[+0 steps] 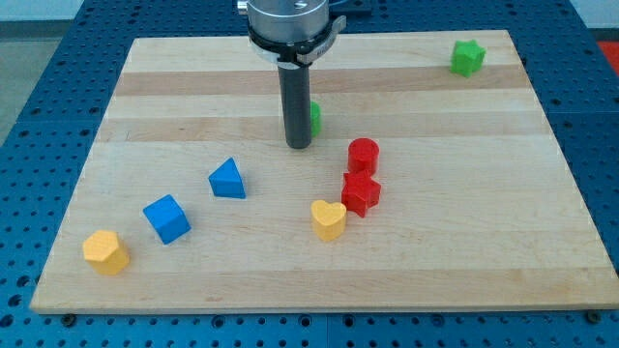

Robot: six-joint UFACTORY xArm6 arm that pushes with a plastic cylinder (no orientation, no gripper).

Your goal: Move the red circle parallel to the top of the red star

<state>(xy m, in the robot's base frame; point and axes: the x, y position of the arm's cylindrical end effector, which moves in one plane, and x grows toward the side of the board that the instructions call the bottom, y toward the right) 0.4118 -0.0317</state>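
Board (pixel 193 87): green block (pixel 315 118) behind my tip (pixel 298 145).

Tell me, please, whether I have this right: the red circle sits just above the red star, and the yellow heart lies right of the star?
Not quite. In the camera view the yellow heart lies to the left of the red star, slightly lower. The red circle does sit just above the star.

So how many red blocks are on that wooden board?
2. The red circle sits right of centre; the red star touches it just below, toward the view's bottom. My tip stands left of both. None seems hidden.
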